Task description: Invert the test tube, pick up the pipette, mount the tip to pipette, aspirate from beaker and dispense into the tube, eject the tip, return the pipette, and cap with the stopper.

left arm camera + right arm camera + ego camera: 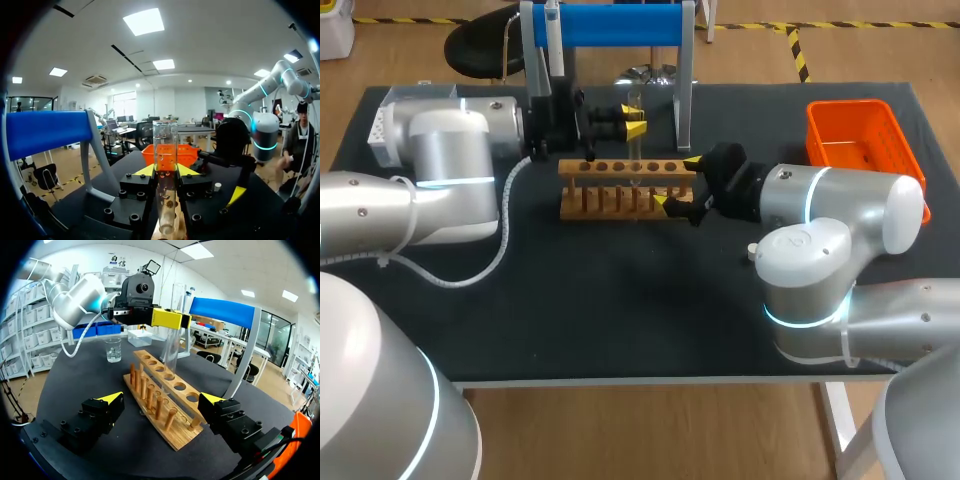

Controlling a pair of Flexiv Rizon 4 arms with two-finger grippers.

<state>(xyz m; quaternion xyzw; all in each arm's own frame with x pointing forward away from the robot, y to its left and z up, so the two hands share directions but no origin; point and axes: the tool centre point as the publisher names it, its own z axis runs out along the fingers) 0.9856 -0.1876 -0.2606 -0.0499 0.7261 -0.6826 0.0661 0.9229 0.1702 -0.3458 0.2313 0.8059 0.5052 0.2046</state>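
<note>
1. Right now the left gripper (166,172) is clamped on the test tube (165,150). Its yellow tips pinch the glass from both sides, and the tube stands upright with its open mouth up and rounded end down.
2. The tube hangs over the wooden rack (620,188), which lies mid-worktop toward the far edge. Its lower end is right at the row of holes, and I cannot tell whether it has entered one.
3. The right gripper (162,398) is spread wide with nothing in it. One finger sits on each side of the rack's right-hand end, both clear of the wood.
4. My read is that the tube is being seated mouth-up in the rack. To do that well, keep it vertical, centre the rounded end on one hole and lower it straight. Let go only once the tube is resting in the rack. It is glass, so squeeze lightly, and the right gripper could steady the rack.
5. Waiting their turn:
   - The beaker (113,350) stands beyond the rack's other end, by the left arm.
   - The white stopper (751,251) lies beside the right arm.
   - The orange basket (860,135) sits at the far right corner.
</note>
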